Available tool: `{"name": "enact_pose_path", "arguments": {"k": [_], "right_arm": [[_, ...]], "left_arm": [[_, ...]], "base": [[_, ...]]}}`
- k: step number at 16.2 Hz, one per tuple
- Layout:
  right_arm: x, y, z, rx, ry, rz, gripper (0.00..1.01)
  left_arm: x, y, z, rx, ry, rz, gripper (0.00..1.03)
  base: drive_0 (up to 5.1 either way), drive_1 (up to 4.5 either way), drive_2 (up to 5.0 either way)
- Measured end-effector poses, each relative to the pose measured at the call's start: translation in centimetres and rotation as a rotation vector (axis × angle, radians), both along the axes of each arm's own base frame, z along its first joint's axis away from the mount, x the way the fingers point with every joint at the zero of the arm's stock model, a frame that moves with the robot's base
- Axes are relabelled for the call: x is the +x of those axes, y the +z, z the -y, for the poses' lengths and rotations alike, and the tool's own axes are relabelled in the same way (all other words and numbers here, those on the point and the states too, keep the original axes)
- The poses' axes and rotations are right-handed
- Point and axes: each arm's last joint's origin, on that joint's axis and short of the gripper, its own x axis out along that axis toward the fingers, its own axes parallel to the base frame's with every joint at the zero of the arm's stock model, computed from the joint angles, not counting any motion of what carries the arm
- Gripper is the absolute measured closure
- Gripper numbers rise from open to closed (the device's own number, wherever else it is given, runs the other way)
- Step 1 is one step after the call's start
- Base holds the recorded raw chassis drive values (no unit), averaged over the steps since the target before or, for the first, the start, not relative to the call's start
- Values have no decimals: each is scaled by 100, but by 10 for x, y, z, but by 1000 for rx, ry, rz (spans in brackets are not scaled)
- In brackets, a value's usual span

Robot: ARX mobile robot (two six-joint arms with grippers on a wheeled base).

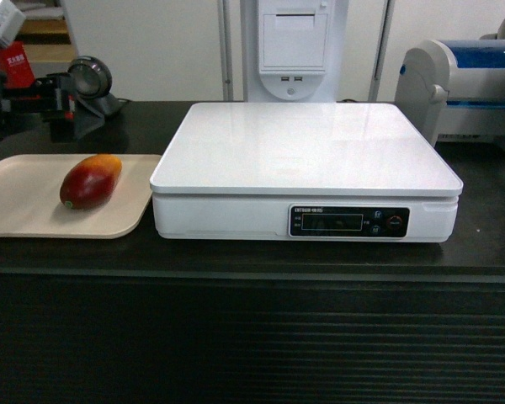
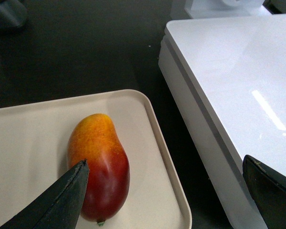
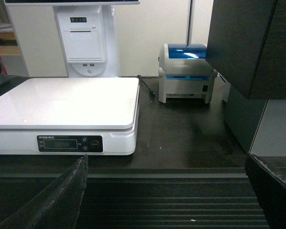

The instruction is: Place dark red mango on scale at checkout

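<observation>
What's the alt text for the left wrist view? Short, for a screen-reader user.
A dark red mango, orange-yellow at its far end, lies on a beige tray on a black counter, seen between the open left gripper's dark fingertips. The white scale sits to the tray's right, its platter bare.

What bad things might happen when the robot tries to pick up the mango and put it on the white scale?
The mango is smooth and rounded, lying loose on the tray, so it might slip or roll as the open left gripper closes.

The scale stands higher than the tray; carried too low, the fruit could bump its edge.

Its top looks glossy and flat, so the mango may roll off.
</observation>
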Motion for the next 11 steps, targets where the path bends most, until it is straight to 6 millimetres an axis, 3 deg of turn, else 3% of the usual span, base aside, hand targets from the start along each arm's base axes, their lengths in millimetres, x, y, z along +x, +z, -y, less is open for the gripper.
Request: {"name": "enact_pose_path", "arguments": {"k": [5, 11], "right_arm": [[0, 0, 0, 0, 0, 0, 3], [0, 0, 0, 0, 0, 0, 3]], "left_arm": [[47, -16, 5, 74, -44, -110, 5], [57, -28, 0, 100, -34, -148, 5]], "base": [[0, 0, 0], [0, 0, 0]]}}
